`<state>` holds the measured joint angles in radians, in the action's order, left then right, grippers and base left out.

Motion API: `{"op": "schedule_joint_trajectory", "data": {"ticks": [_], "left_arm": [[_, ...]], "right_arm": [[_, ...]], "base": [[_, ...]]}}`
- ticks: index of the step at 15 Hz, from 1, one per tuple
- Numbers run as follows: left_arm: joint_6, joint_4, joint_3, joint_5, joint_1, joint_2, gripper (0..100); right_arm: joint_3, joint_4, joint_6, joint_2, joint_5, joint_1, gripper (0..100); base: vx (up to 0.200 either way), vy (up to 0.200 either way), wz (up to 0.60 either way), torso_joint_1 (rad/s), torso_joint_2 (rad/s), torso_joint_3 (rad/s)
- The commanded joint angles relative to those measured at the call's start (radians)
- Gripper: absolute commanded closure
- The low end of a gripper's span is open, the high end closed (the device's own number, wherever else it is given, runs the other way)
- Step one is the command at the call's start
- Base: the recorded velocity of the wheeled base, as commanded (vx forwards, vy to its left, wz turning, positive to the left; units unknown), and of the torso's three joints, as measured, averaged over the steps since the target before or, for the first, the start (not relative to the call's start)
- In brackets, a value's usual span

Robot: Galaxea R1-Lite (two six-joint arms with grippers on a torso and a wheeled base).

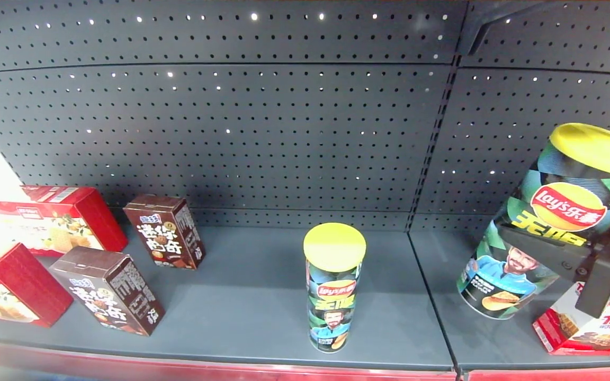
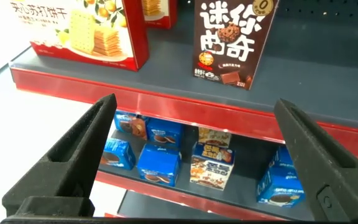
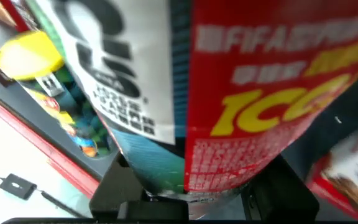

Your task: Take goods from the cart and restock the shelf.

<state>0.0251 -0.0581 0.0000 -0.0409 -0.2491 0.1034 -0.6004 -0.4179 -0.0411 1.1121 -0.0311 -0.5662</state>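
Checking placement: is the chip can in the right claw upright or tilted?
Tilted. The chip can leans, lid right of base, gripped by the right claw.

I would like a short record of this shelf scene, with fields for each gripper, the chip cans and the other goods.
Right gripper: shut on a tilted chip can, over the right section of the shelf
Left gripper: open, holding nothing
Standing can: upright, yellow lid, middle of shelf
Left side: two brown boxes, two red boxes
Right side: red wafer box beside the held can
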Motion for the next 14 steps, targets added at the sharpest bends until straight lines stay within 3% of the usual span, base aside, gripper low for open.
{"op": "schedule_joint_trajectory", "data": {"ticks": [1, 5, 9, 14], "left_arm": [[0.004, 0.0, 0.0, 0.001, -0.001, 0.002, 0], [0.004, 0.0, 0.0, 0.001, -0.001, 0.002, 0], [0.004, 0.0, 0.0, 0.001, -0.001, 0.002, 0], [0.004, 0.0, 0.0, 0.001, -0.001, 0.002, 0]], "right_arm": [[0.011, -0.104, 0.0, 0.141, 0.057, 0.025, 100], [-0.001, -0.256, -0.005, 0.267, 0.309, 0.101, 100], [-0.047, -0.269, -0.002, 0.354, 0.342, 0.134, 100], [-0.133, -0.381, -0.005, 0.495, 0.428, 0.164, 100]], "base": [[0.0, 0.0, 0.0, 0.0, 0.0, 0.0], [0.0, 0.0, 0.0, 0.0, 0.0, 0.0], [0.0, 0.0, 0.0, 0.0, 0.0, 0.0], [0.0, 0.0, 0.0, 0.0, 0.0, 0.0]]}}
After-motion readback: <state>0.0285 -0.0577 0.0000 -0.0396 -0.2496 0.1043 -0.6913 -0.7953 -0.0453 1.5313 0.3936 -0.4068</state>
